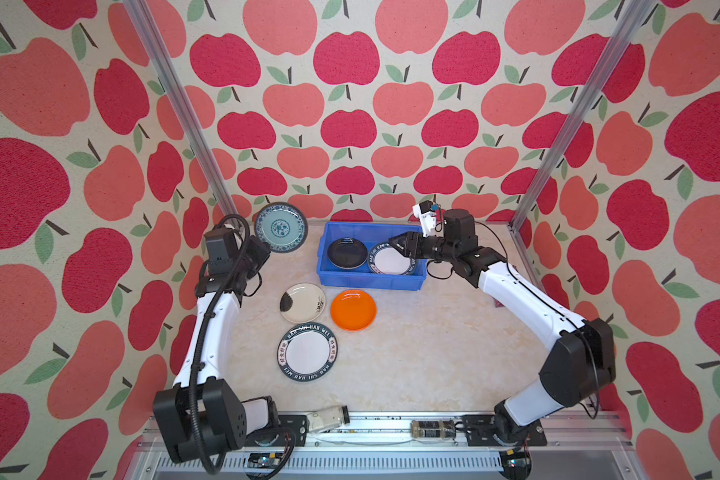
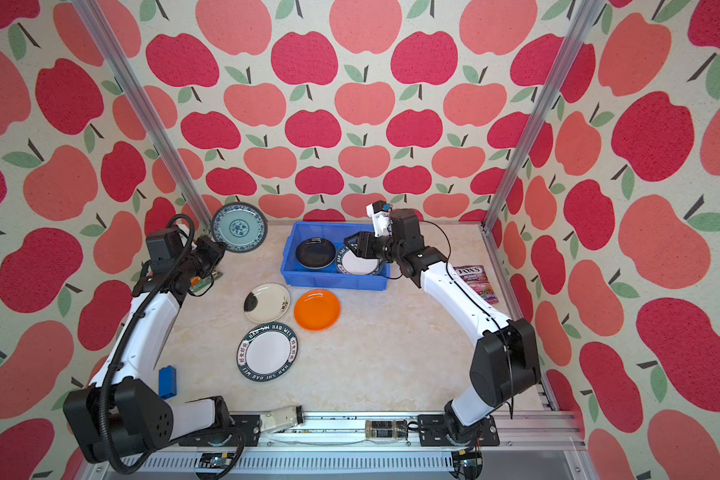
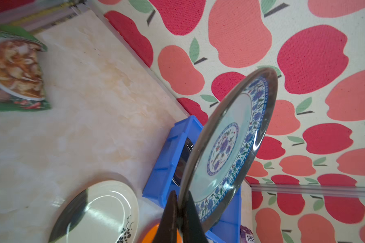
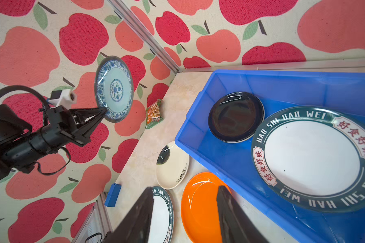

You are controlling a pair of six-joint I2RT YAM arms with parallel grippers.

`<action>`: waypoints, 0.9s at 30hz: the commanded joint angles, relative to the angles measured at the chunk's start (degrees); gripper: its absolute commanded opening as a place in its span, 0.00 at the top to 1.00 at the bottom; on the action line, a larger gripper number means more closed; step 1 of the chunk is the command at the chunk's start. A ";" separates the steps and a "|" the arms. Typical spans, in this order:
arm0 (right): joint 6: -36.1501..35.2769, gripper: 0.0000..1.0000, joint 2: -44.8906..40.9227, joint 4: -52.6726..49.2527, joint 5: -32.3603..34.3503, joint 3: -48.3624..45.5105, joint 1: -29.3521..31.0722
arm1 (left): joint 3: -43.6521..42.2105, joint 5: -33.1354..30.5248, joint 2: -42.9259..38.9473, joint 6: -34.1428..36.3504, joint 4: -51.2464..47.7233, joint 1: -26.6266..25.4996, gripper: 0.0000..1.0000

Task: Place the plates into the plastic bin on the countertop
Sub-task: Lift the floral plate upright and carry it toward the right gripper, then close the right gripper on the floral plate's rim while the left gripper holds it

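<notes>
My left gripper (image 3: 180, 195) is shut on the rim of the blue-patterned plate (image 1: 281, 227) and holds it on edge in the air, left of the blue plastic bin (image 1: 321, 266). Inside the bin lie a black plate (image 1: 347, 253) and a white plate with a green lettered rim (image 1: 391, 262). Above that white plate my right gripper (image 1: 393, 243) hangs open and empty. On the countertop (image 1: 433, 332) in front of the bin rest an ink-blotched plate (image 1: 303, 302), an orange plate (image 1: 353, 309) and another green-rimmed plate (image 1: 307, 352).
Two glass jars (image 1: 329, 417) (image 1: 433, 429) lie on the front rail. A purple snack packet (image 2: 476, 282) sits at the right edge and a green one (image 4: 154, 113) near the back left corner. A blue block (image 2: 167, 381) stands by the left arm.
</notes>
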 commanded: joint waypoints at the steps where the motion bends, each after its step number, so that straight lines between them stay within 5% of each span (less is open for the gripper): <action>1: -3.09 0.49 0.16 -1.34 -2.78 2.42 -1.30 | 4.58 13.77 6.35 -1.82 8.56 -3.65 1.00; 14: -3.63 0.38 3.78 -1.26 -2.33 5.20 -2.61 | 17.98 21.23 24.16 0.81 6.08 -18.41 1.00; 27: -3.06 0.56 6.64 -7.86 4.12 7.53 -4.16 | 16.92 21.44 26.52 0.96 5.42 -22.80 1.00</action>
